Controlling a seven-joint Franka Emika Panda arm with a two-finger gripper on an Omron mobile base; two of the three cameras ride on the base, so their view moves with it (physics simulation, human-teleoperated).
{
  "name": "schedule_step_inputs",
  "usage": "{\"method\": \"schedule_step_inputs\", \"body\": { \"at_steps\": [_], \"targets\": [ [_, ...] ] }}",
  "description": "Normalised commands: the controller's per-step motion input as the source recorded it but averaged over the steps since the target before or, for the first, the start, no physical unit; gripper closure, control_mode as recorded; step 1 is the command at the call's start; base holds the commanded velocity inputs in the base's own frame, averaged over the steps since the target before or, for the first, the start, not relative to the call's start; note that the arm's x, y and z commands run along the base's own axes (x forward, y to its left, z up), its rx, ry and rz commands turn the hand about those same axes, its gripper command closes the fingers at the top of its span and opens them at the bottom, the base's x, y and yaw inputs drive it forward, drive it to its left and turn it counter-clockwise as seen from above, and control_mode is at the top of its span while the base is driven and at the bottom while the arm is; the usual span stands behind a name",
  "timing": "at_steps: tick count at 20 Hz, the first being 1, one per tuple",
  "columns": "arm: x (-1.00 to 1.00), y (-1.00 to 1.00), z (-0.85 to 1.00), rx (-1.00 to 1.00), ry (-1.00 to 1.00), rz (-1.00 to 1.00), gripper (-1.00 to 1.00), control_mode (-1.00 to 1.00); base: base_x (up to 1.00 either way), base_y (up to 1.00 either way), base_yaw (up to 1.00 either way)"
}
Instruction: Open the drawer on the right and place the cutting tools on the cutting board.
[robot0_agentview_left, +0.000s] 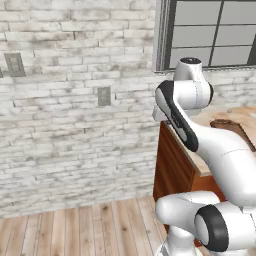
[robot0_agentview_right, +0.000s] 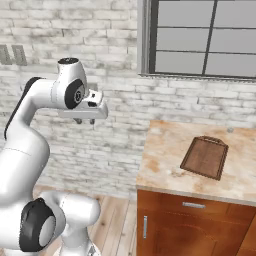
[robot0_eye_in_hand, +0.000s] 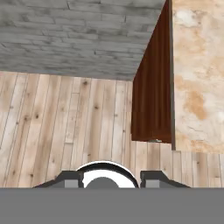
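**Drawer shut under the counter, arm held high off to the side**

The drawer (robot0_agentview_right: 197, 206) sits closed in the orange-brown cabinet, just below the counter edge, its small silver handle (robot0_agentview_right: 193, 205) centred on the flat front. Directly above it, on the pale marbled countertop (robot0_agentview_right: 160, 150), lies the cutting board (robot0_agentview_right: 204, 157), dark brown with a raised rim and a short tab pointing toward the wall. The board is bare on top. In the left base view the cutting board (robot0_agentview_left: 231, 126) shows at the far right, partly hidden behind the arm's white forearm.

Below the drawer a cabinet door carries a vertical silver pull (robot0_agentview_right: 145, 226) near its left edge. The cabinet's side panel (robot0_eye_in_hand: 153, 92) drops straight to the wooden plank floor (robot0_eye_in_hand: 65, 118).

Behind the counter runs a whitewashed brick wall (robot0_agentview_left: 60, 125) with a grey outlet plate (robot0_agentview_left: 104, 96) and another plate (robot0_agentview_left: 15, 64) higher up to the left. A dark-framed window (robot0_agentview_right: 200, 37) sits above the counter.

The gripper (robot0_agentview_right: 85, 120) hangs in open air well to the left of the counter, above the floor, pointing down, touching nothing. Its fingers (robot0_eye_in_hand: 68, 178) stand part-way apart with nothing between them. Nothing stands between the gripper and the drawer front but open space.
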Motion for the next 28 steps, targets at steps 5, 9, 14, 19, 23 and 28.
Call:
{"method": "schedule_step_inputs", "body": {
  "at_steps": [5,9,14,19,23,28],
  "targets": [
    [-0.65,-0.65,-0.22,0.08,-0.08,-0.07,-1.0,-1.0,0.0,0.0,0.0],
    [-0.91,-0.99,-0.82,0.12,0.0,-0.14,-1.0,-1.0,0.0,0.0,0.0],
    [-0.87,-1.0,-0.91,0.19,-0.01,-0.22,-1.0,-1.0,0.0,0.0,0.0],
    [-0.5,-1.0,-0.75,0.25,-0.04,-0.32,-1.0,-1.0,0.0,0.0,0.0],
    [-0.04,-1.0,-0.53,0.36,-0.12,-0.4,-1.0,-1.0,0.0,0.0,0.0],
    [0.0,-1.0,-0.5,0.46,-0.18,-0.43,-1.0,-1.0,0.0,0.0,0.0]
  ]
}}
